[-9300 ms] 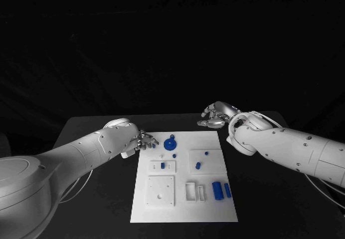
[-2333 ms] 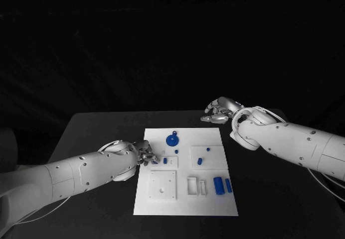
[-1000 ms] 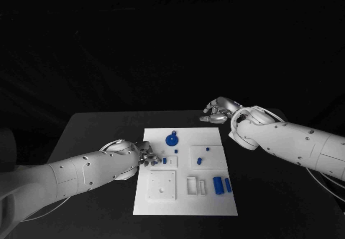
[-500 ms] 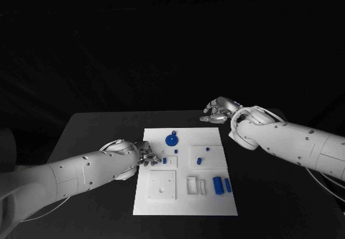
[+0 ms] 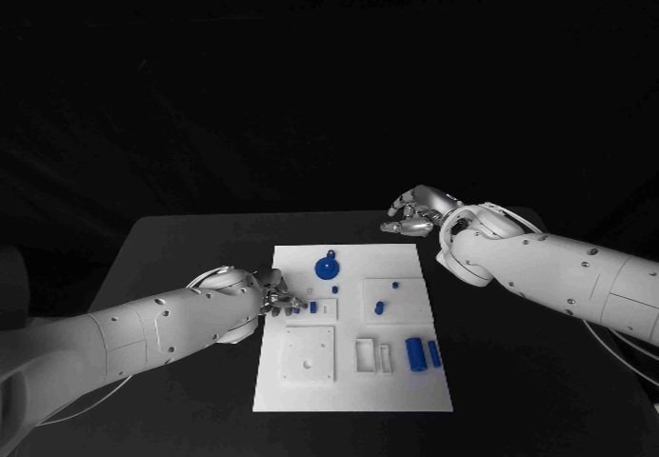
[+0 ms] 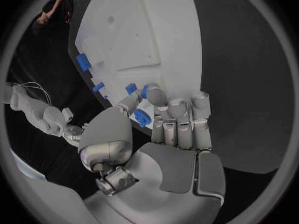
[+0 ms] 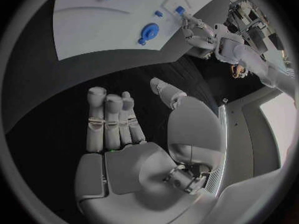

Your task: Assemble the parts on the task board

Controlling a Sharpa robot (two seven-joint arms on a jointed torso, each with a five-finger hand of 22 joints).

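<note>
Head view: left hand point(image 5: 275, 300) at task board point(image 5: 353, 390) left edge, right hand point(image 5: 416, 215) beyond far right corner, over black table point(image 5: 179, 248); several blue parts loose, assembly judged early.

Left wrist view: small blue part point(image 6: 141, 118) pinched between thumb and fingers, close above board.

Right wrist view: fingers apart, nothing held; dim room behind.

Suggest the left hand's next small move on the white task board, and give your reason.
Probably ease the left hand down to seat the small blue part it pinches: its fingers hover at the white task board's left edge, beside a raised white block. The right hand rests away, empty.
</note>
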